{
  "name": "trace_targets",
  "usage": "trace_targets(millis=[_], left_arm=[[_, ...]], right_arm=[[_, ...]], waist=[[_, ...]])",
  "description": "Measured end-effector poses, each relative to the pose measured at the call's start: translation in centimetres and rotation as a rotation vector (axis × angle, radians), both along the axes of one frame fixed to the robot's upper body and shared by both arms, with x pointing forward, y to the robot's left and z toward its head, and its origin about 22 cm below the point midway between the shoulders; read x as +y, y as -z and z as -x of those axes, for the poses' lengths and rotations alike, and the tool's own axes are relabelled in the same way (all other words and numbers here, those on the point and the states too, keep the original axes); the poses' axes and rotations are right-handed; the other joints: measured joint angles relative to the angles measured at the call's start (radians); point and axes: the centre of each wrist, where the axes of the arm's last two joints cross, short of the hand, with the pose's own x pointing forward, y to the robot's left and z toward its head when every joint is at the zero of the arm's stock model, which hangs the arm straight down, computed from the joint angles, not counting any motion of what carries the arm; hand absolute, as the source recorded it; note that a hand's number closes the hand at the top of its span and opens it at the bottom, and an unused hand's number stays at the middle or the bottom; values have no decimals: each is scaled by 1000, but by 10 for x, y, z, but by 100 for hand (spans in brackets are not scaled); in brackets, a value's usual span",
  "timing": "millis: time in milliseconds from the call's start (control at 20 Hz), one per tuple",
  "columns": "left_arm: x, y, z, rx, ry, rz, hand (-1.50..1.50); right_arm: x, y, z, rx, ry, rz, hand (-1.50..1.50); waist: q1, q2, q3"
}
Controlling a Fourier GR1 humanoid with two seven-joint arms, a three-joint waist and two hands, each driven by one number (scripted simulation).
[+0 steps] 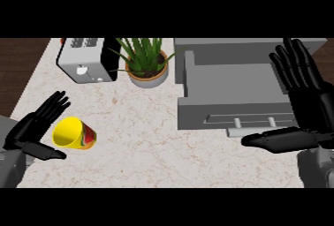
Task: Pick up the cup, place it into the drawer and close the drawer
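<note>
Left hand (32, 129): just left of the cup (74, 133), palm facing it, fingers (52, 106) straight and spread, thumb stretched out below the cup. Contact with the cup unclear. Grey left forearm below-left of the cup. Right hand (305, 103): well right of the cup, fingers (294, 66) straight, pointing up, thumb pointing back toward the cup.
</note>
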Motion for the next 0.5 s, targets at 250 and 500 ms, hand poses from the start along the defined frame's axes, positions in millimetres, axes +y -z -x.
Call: trace_targets(millis=[250, 500], left_arm=[[-1, 25, 10, 21, -49, -25, -150], [-2, 40, 17, 17, -68, -41, -150]], right_arm=[[-1, -5, -5, -2, 4, 4, -150], [-1, -5, -4, 0, -2, 7, -150]], waist=[[-7, 7, -11], [-12, 10, -15]])
